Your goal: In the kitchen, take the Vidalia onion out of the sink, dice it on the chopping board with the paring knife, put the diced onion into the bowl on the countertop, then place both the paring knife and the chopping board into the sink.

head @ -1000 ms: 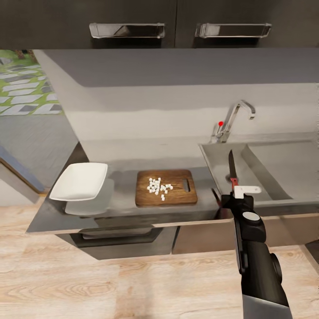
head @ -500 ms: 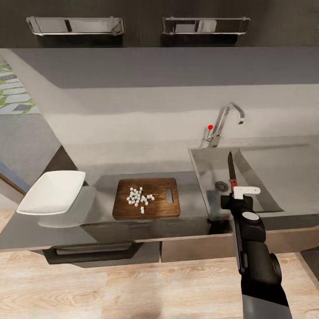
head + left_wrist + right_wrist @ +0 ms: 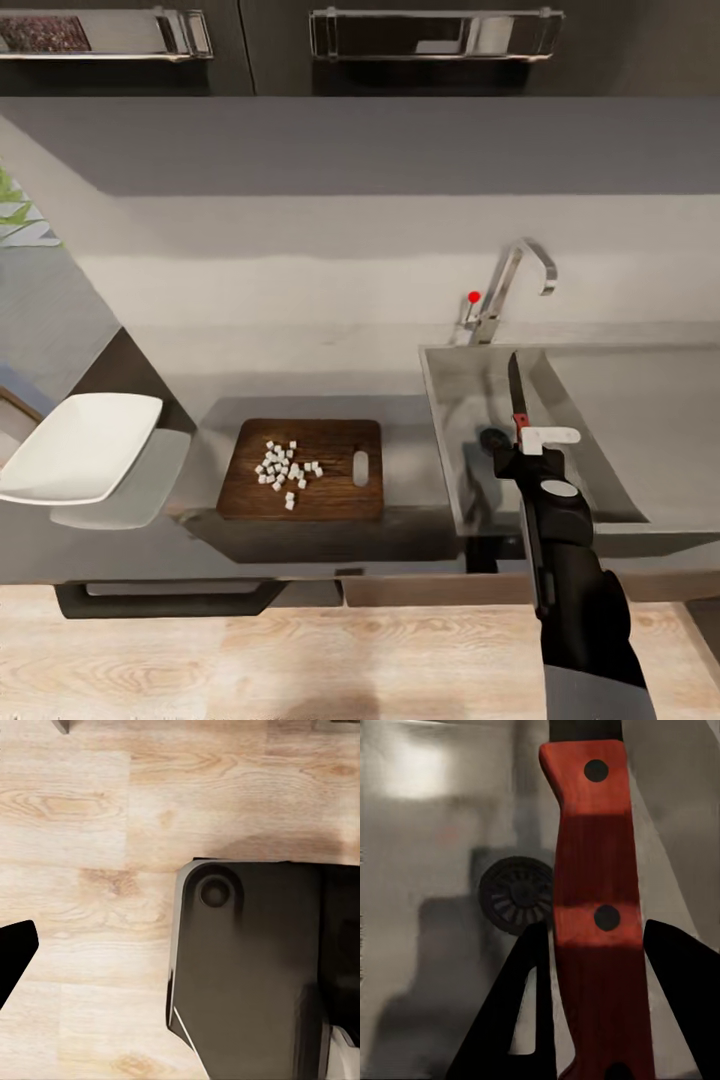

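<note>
The camera has swung right since 1 s ago; the board and bowl sit as before. The right gripper (image 3: 521,432) still hangs over the sink (image 3: 600,500), jaws clamped on the 1 paring knife (image 3: 517,395), blade pointing toward the tap (image 3: 510,285). 1 chopping board (image 3: 330,490) at the worktop's (image 3: 420,470) front edge carries roughly 20 diced onion bits (image 3: 285,470). 1 bowl (image 3: 75,448) rests at the left end.

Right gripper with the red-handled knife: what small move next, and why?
Probably lower the right gripper a little toward the grey metal sink floor before letting go. It is shut on the red-handled paring knife, which hangs over the basin near the round dark drain, blade pointing away.
</note>
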Controlling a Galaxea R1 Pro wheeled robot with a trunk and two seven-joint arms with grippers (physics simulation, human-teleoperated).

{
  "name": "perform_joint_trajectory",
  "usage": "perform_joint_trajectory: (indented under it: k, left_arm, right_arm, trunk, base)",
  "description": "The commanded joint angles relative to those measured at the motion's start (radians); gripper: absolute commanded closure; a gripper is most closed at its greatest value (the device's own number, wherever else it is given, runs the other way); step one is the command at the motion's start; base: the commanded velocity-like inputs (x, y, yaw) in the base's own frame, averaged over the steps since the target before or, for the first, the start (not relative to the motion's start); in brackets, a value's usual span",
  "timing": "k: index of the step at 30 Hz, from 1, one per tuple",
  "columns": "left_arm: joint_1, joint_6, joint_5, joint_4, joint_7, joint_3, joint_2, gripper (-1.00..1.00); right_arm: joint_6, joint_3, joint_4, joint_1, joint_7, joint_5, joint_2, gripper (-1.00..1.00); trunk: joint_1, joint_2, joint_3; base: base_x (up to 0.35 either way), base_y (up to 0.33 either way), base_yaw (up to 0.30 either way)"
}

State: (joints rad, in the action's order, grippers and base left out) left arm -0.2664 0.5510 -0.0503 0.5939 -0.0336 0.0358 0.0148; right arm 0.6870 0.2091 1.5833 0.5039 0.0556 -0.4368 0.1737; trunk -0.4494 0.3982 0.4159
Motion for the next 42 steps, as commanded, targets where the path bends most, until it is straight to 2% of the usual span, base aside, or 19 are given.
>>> perform_joint_trajectory:
  k: [1,11,27,42]
  left_arm:
    - [-0.001,0.001,-0.005,0.002,-0.002,-0.002,0.000,-1.00]
    - [-0.001,0.003,-0.005,0.007,-0.002,-0.002,0.001,-1.00]
    - [-0.001,0.002,-0.005,0.007,-0.002,-0.002,0.001,-1.00]
    - [-0.001,0.003,-0.005,0.007,-0.002,-0.002,0.001,-1.00]
  right_arm:
    - [0.004,0.001,-0.008,0.001,0.006,-0.008,0.001,1.00]
    - [-0.004,0.000,-0.159,0.001,0.014,-0.008,0.001,1.00]
    - [-0.004,0.001,-0.164,0.001,0.033,-0.007,0.001,1.00]
    - [-0.006,0.012,-0.164,0.000,0.032,0.006,0.001,1.00]
  trunk:
    - [-0.001,0.002,0.003]
    - [-0.001,0.002,0.017]
    - [-0.001,0.002,0.040]
    - [-0.001,0.002,0.041]
  base:
    - [0.035,-0.038,0.110]
    - [0.004,-0.004,0.110]
    - [0.051,-0.084,0.106]
    - [0.000,0.000,0.011]
